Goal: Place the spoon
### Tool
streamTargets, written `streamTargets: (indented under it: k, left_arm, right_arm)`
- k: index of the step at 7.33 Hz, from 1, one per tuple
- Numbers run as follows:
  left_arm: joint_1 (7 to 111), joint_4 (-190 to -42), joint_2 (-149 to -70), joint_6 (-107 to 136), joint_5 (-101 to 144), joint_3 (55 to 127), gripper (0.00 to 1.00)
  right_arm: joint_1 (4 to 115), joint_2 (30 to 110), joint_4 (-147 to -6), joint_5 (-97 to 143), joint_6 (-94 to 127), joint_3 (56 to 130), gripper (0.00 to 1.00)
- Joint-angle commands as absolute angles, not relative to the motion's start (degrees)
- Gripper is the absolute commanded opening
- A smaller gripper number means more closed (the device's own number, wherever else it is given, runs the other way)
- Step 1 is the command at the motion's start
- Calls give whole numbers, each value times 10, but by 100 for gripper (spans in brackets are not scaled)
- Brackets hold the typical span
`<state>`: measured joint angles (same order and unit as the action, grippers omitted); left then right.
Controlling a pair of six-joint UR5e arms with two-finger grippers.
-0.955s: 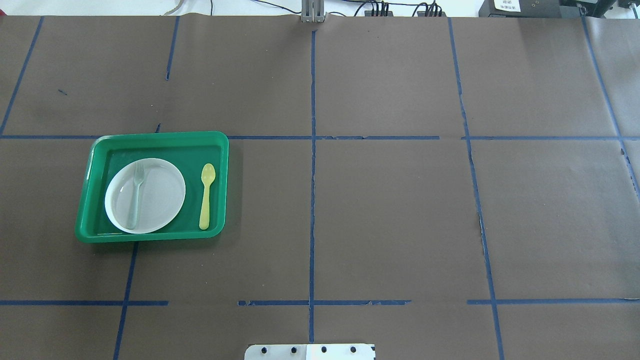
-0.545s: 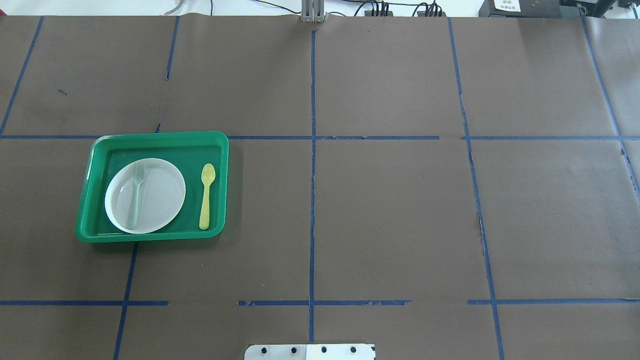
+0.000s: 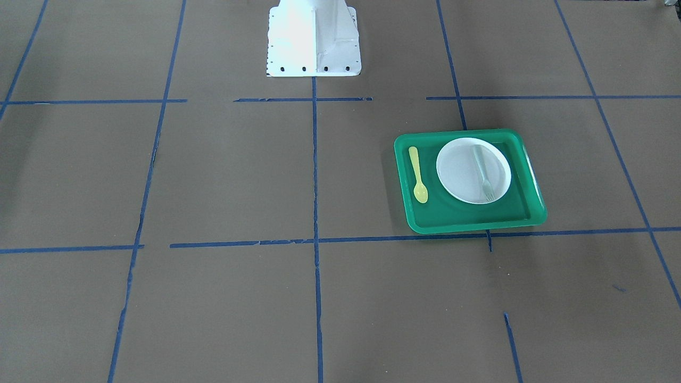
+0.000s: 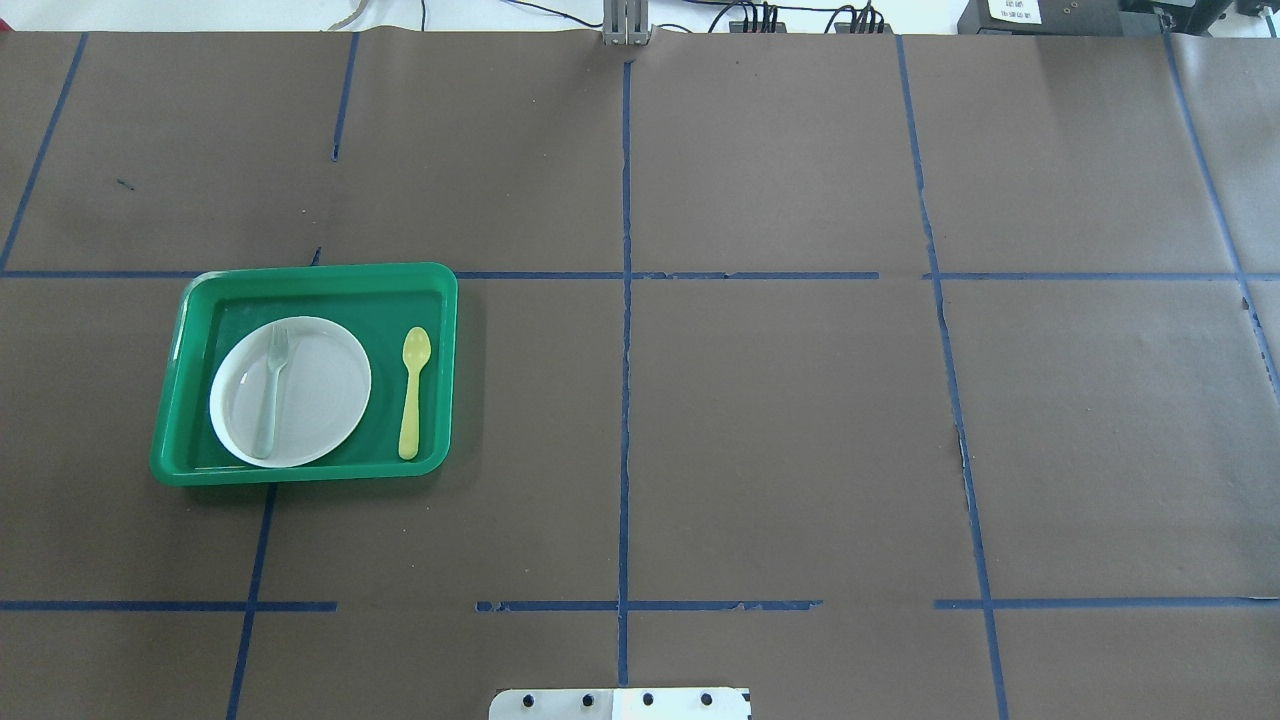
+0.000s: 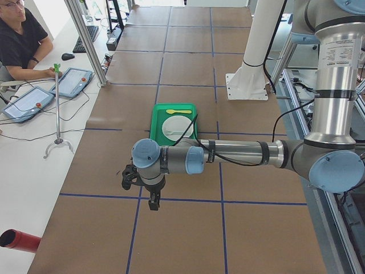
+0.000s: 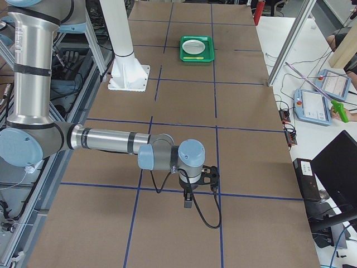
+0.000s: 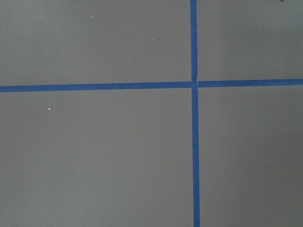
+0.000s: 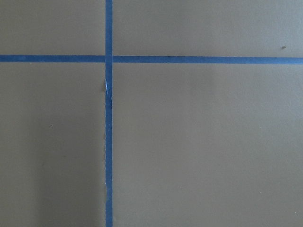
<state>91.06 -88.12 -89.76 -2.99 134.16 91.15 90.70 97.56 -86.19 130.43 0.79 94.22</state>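
Observation:
The yellow spoon (image 4: 412, 392) lies flat in the green tray (image 4: 320, 273), to the right of the white plate (image 4: 320, 390), with its bowl towards the far side. It also shows in the front-facing view (image 3: 418, 174). A pale fork (image 4: 272, 390) lies on the plate. My left gripper (image 5: 151, 197) shows only in the exterior left view, hanging over bare table well away from the tray. My right gripper (image 6: 188, 198) shows only in the exterior right view, far from the tray (image 6: 196, 48). I cannot tell whether either is open or shut.
Brown paper with blue tape lines (image 4: 625, 400) covers the table. The robot's white base plate (image 3: 314, 40) stands at the near edge. Both wrist views show only paper and tape. An operator (image 5: 20, 40) sits at a side desk with tablets.

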Motion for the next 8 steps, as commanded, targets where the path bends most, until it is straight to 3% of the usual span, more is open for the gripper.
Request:
streamTargets:
  k: [1,8]
  left_arm:
    - [911,-881,-898,-30,1340,912,100]
    - [914,-882,-896,-32,1340,914,100]
  right_arm:
    - [907,976,-861,1304,8,942,100]
    - [907,976,-862,1304,8,942,100]
